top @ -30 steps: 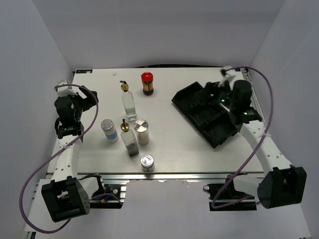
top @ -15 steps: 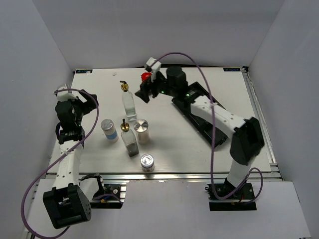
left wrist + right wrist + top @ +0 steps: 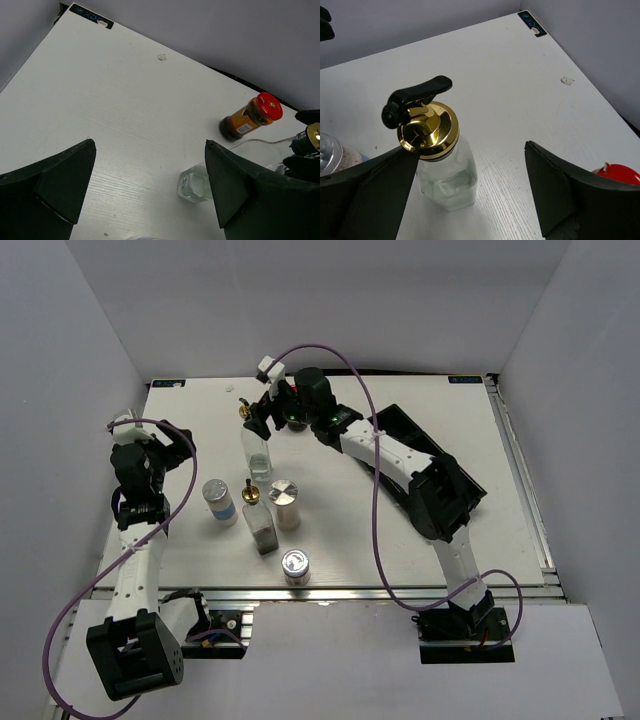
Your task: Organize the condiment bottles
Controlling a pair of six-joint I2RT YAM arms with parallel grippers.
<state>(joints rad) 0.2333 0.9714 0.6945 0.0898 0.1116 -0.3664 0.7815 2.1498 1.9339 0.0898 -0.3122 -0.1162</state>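
Observation:
A clear glass bottle [image 3: 258, 448] with a gold pourer [image 3: 427, 127] stands at the far left-centre. My right gripper [image 3: 260, 420] is open, just to the right of its neck, at neck height; in the right wrist view the bottle [image 3: 446, 175] stands between the fingers, close to the left one. The red-lidded jar [image 3: 251, 116] stands just behind it, hidden under my right wrist in the top view. A second glass bottle [image 3: 260, 522], a blue-labelled shaker [image 3: 219, 502] and two silver-lidded shakers [image 3: 285, 503] [image 3: 295, 565] stand nearer the front. My left gripper [image 3: 165, 445] is open and empty at the left edge.
The black compartmented tray [image 3: 405, 425] lies at the right, partly under my right arm. The right arm stretches across the far half of the table [image 3: 340, 530]. White walls close in the back and sides.
My right arm swung from the tray at the right across to the far left, past the red-lidded jar, and now hangs beside the clear bottle. The left arm barely shifted.

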